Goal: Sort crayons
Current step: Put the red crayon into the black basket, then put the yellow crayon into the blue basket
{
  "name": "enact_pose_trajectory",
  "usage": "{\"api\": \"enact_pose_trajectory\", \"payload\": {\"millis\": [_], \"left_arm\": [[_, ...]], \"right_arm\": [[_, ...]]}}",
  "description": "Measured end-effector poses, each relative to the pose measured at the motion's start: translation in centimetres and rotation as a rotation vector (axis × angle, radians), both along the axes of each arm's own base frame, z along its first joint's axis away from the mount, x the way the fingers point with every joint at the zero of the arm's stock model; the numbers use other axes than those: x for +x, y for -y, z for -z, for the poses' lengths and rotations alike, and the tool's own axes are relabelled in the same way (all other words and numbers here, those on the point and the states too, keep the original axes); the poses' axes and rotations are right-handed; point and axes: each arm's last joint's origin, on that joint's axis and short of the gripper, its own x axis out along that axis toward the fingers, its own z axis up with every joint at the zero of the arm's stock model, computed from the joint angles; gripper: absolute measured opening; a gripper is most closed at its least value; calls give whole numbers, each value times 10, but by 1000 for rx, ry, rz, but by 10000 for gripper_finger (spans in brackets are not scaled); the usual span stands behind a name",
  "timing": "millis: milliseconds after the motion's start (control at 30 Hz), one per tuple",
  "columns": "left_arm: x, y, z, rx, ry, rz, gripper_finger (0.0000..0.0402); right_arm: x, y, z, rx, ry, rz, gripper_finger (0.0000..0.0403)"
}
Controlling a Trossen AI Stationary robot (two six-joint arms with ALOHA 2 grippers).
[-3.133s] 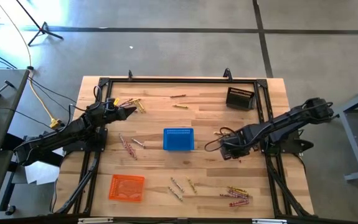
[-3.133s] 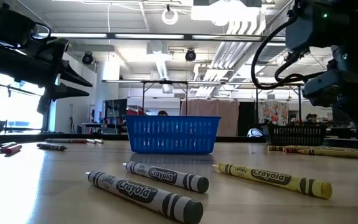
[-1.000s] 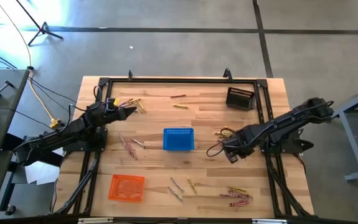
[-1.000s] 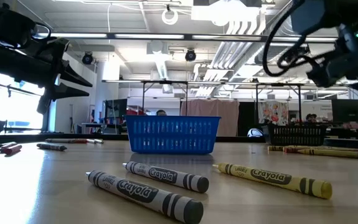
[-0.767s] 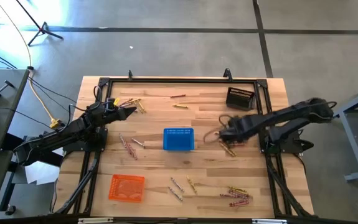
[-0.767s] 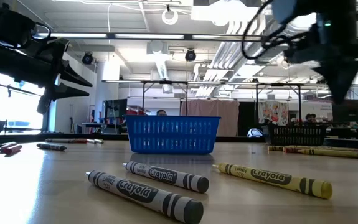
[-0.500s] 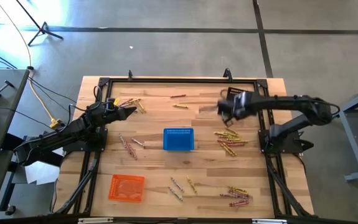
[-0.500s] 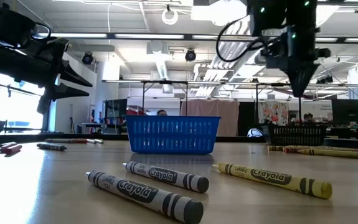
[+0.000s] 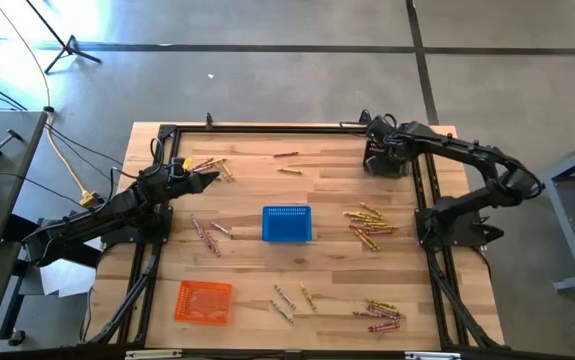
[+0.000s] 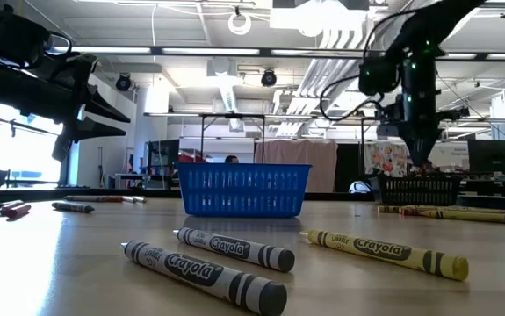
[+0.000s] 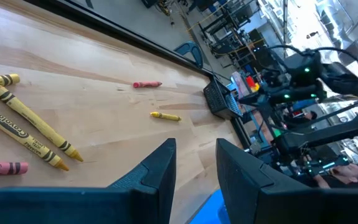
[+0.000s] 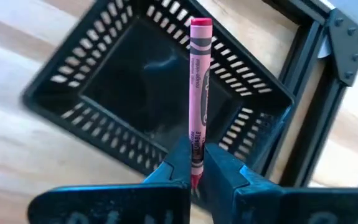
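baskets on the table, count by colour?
Blue basket: 1
Orange basket: 1
Black basket: 1
Total: 3

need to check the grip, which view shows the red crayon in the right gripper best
The right wrist view: the red crayon stands pinched between the right gripper fingers, over the dark basket. The high view shows only the gripper above that basket; the low view shows the arm, not the crayon. The left wrist view shows none.
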Motion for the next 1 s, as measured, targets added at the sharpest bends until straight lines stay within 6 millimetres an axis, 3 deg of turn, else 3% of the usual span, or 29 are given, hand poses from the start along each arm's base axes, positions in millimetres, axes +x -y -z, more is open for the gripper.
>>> {"api": "enact_pose_trajectory", "payload": {"millis": [300, 433, 567, 700, 867, 1000], "left_arm": [[0, 0, 0, 0, 0, 0, 101], [0, 0, 0, 0, 0, 0, 101], [0, 0, 0, 0, 0, 0, 101], [0, 0, 0, 0, 0, 0, 101], [0, 0, 0, 0, 0, 0, 101], [0, 0, 0, 0, 0, 1, 101]], "right_arm": [[-7, 7, 2, 6, 6, 9, 89], [-2, -1, -6, 150, 106, 7, 95], [14, -26, -11, 360, 245, -116, 86], [26, -65, -14, 482, 201, -230, 77], [34, -103, -14, 466, 58, -313, 73], [45, -116, -13, 361, 75, -328, 73]]}}
